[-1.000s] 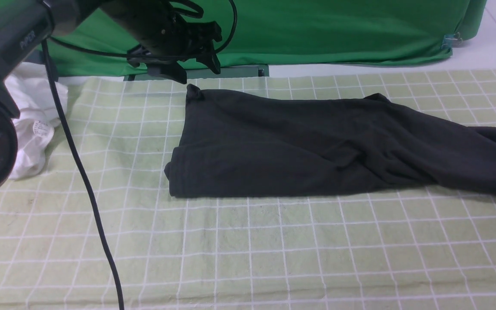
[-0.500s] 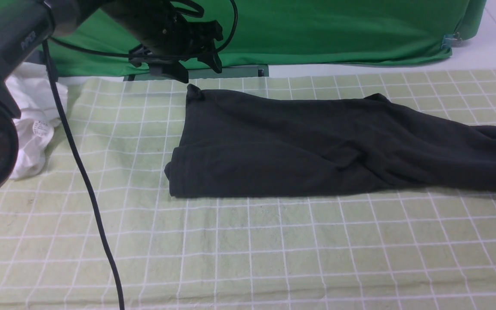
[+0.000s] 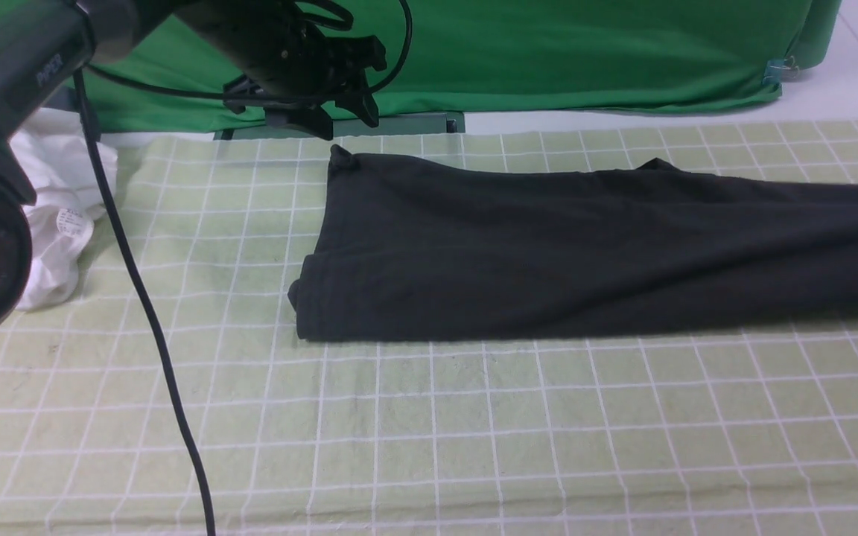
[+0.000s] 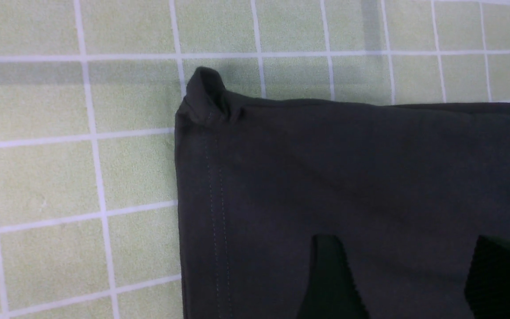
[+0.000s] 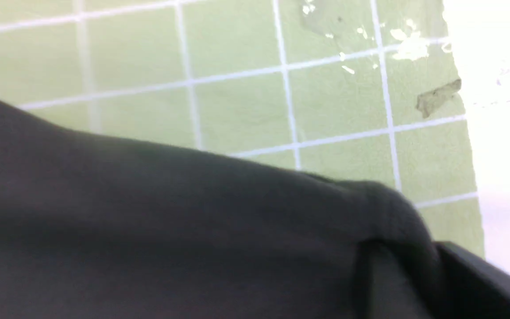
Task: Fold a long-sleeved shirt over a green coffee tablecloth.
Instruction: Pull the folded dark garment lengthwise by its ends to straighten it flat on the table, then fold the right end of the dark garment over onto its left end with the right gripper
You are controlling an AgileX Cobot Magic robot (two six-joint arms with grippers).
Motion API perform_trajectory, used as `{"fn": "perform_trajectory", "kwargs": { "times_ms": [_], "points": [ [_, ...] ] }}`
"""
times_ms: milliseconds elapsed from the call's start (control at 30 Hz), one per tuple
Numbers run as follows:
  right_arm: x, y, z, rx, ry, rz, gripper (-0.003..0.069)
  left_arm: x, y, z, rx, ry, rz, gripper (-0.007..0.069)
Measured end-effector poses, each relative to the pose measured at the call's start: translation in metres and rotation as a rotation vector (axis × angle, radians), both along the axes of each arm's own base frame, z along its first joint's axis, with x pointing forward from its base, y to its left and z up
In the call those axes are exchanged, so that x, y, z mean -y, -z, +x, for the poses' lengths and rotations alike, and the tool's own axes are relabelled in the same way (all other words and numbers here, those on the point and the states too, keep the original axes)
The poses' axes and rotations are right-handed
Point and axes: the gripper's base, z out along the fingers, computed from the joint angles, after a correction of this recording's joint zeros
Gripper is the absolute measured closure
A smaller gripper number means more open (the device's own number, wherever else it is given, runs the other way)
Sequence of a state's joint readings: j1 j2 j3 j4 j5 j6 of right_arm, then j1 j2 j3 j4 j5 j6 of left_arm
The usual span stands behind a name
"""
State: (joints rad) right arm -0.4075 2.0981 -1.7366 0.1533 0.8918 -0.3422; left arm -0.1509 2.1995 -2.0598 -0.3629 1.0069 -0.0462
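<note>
On the near side of the long-sleeved shirt [image 3: 548,253], the green coffee tablecloth [image 3: 474,432] covers the worktop, pale yellow-green with thin white grid lines. To the left of the shirt a black cable [image 3: 146,313] crosses the tablecloth, hanging from the left arm [image 3: 12,67], whose dark body fills the front view's edge on that side.

The shirt lies on the tablecloth as a long black folded band. Its left end is squared off and flat. Its length is stretched smooth toward the right until it leaves the front view. In the right wrist view, the shirt's right end is raised off the tablecloth and bunched against the right claw [image 5: 432,274], which holds the fabric pinched. The tablecloth's edge lies near that end.

Well apart to the left of the shirt, a crumpled white garment [image 3: 56,223] with a small label sits by the tablecloth's edge.

At the shirt's far left corner a small nub of fabric stands up. The left claw [image 3: 347,126] hovers just above and behind that corner, spread wide with nothing between its fingers [image 4: 326,283]. The left wrist view shows both fingers over the black fabric, near the hem's double stitching.

Beyond the shirt, past the tablecloth's far edge, a plain deep-green cloth [image 3: 585,52] hangs, with pale floor [image 3: 846,82] at its right end.
</note>
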Motion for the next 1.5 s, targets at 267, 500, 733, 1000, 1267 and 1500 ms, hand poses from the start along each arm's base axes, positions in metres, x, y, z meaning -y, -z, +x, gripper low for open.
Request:
{"fn": "perform_trajectory", "kwargs": {
  "times_ms": [267, 500, 733, 1000, 1267, 1500],
  "points": [
    [0.003, 0.040, 0.001, -0.125, 0.053, 0.038, 0.0157, 0.000, 0.000, 0.000, 0.000, 0.000, -0.001, 0.0217],
    [0.003, 0.062, 0.000, -0.175, 0.074, 0.063, 0.0106, 0.000, 0.000, 0.000, 0.000, 0.001, 0.000, 0.0218],
    [-0.002, 0.064, 0.002, -0.186, 0.070, 0.078, 0.0225, 0.004, -0.002, 0.000, -0.008, -0.003, -0.053, 0.0218],
    [-0.009, 0.059, 0.007, -0.220, 0.027, 0.082, 0.0518, 0.004, -0.024, -0.015, -0.035, 0.030, -0.068, 0.0218],
    [-0.005, -0.004, 0.009, -0.194, 0.065, 0.059, 0.0626, -0.004, -0.064, -0.042, -0.037, 0.070, -0.006, 0.0220],
    [-0.050, -0.113, -0.011, 0.051, 0.048, 0.051, 0.0626, -0.009, -0.067, -0.044, -0.026, 0.079, 0.029, 0.0307]
  ]
}}
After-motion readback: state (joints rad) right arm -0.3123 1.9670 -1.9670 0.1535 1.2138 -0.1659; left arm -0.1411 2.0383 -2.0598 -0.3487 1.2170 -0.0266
